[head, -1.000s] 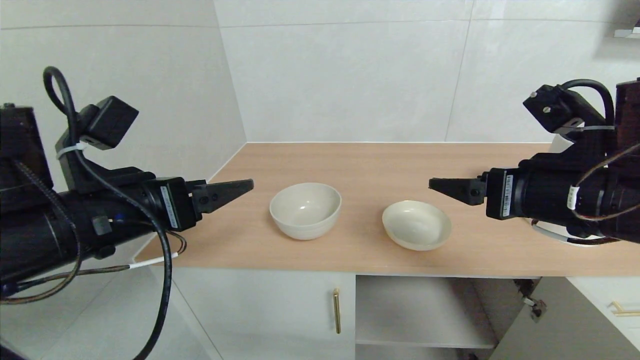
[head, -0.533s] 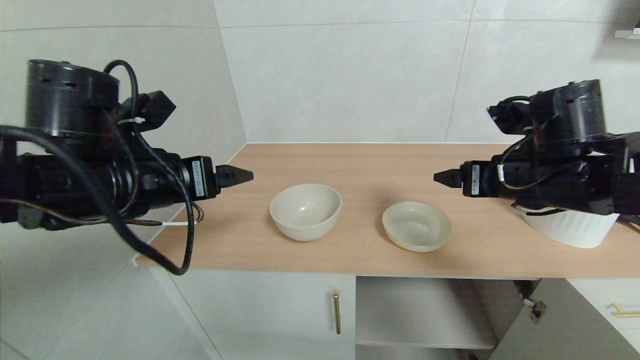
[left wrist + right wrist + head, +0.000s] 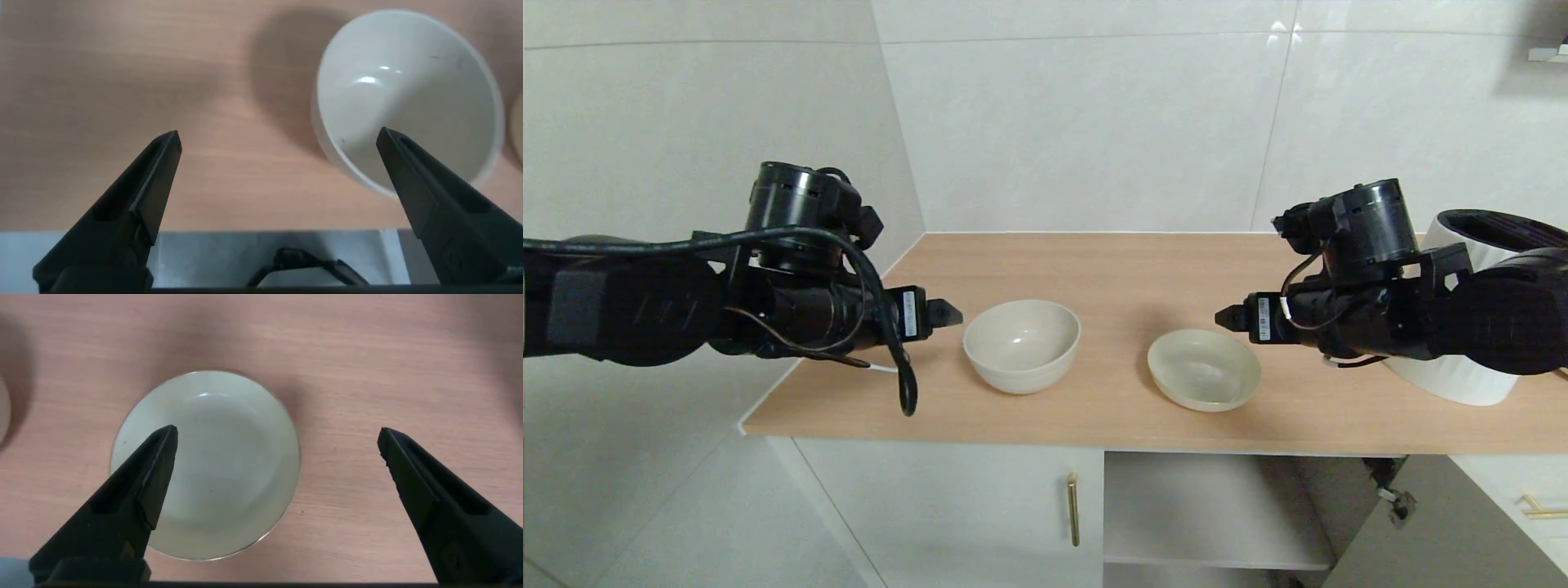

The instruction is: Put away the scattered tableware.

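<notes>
Deep bowl (image 3: 1022, 345) upright on wooden countertop (image 3: 1111, 261), near front edge. Shallow dish (image 3: 1204, 368) beside it to robot's right, not touching.

Head view: left gripper (image 3: 947, 313) just beside deep bowl, right gripper (image 3: 1227, 317) just beside shallow dish, both edge-on, gap not discernible.

Wrist views: both jaw sets spread wide, holding nothing. Shallow dish partly behind right gripper's left-hand finger.

Head view also: white ribbed bowl (image 3: 1454, 380) behind right arm; cabinet door handle (image 3: 1072, 508), gold.

White labels (image 3: 909, 312) on both wrists, print illegible.
</notes>
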Tool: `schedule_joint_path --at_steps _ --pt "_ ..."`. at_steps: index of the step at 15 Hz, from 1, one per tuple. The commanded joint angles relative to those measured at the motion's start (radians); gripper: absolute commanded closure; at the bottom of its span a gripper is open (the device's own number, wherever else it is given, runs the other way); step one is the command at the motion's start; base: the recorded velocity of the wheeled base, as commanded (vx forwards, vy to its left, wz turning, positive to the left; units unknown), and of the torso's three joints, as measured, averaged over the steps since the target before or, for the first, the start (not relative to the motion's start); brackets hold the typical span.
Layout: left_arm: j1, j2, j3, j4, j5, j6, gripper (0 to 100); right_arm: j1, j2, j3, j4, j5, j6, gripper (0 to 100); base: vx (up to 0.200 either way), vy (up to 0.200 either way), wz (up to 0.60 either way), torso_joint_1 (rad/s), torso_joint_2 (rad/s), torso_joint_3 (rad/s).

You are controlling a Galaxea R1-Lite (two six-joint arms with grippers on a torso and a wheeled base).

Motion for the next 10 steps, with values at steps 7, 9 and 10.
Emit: schedule_joint_path --at_steps 7,9,10 --pt "-0.060 0.174 -0.080 -0.001 0.018 -0.032 0 -0.001 0.036 -0.007 -0.001 -0.024 0.000 0 0.000 0.000 0.00 0.000 0.00 0.000" --pt "-0.068 0.204 -0.100 -0.001 0.026 -0.032 0 0.000 0.034 -0.007 -0.001 -0.025 0.000 0 0.000 0.000 0.00 0.000 0.00 0.000" --pt "-0.068 0.220 -0.111 -0.001 0.027 -0.032 0 0.000 0.034 -0.007 -0.001 -0.025 0.000 0 0.000 0.000 0.00 0.000 0.00 0.000"
